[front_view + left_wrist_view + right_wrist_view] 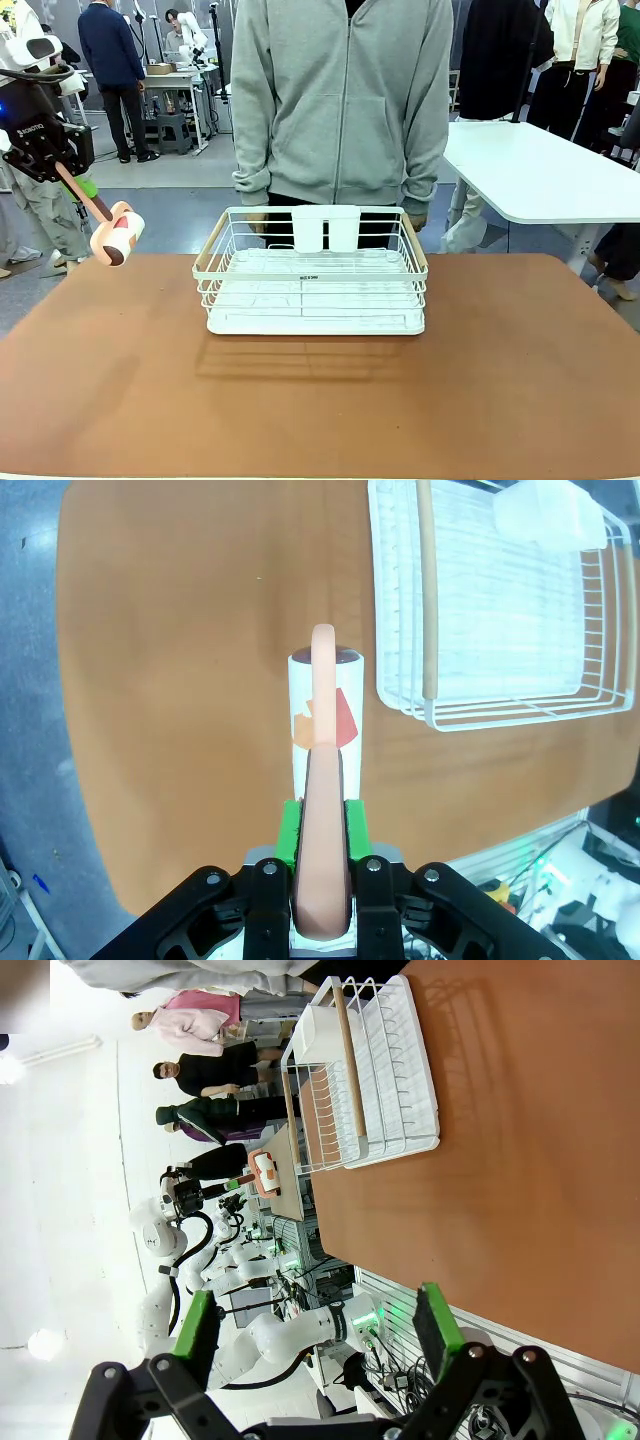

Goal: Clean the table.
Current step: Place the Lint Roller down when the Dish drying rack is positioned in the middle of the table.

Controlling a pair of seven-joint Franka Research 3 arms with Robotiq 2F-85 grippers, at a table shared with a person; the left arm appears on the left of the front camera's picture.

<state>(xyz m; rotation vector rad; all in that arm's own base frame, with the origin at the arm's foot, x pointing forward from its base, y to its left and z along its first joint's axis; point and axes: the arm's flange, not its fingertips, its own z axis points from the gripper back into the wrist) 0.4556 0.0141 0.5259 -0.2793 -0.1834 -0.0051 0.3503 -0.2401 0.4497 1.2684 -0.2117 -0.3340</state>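
The table (pixel 520 380), reddish-brown top, lies well below my left gripper (pixel 322 825) and spreads out beyond my right gripper (pixel 318 1332). My left fingers are pinched on the pink handle of a lint roller (pixel 117 233), green pads (pixel 290 830) pressed to both sides of it. The handle runs straight out from my fingertips and loops round to the roll, which sits crosswise just past them, white wrap with orange and red patches, dark end cap. In the front view the roller hangs in the air off the table's left edge, apart from the top, tilted down and toward the middle. Beyond the roll and off to one side of my left fingers: a white wire dish rack (pixel 312 275) with wooden side rails, standing on the table near its far edge. White cup-like holder (pixel 326 228) hooked on its far wall. A person in a grey hoodie (pixel 345 100) stands right behind the rack. My right fingers are spread wide, nothing between the pads (pixel 195 1322), held above the table with the rack well ahead of them.
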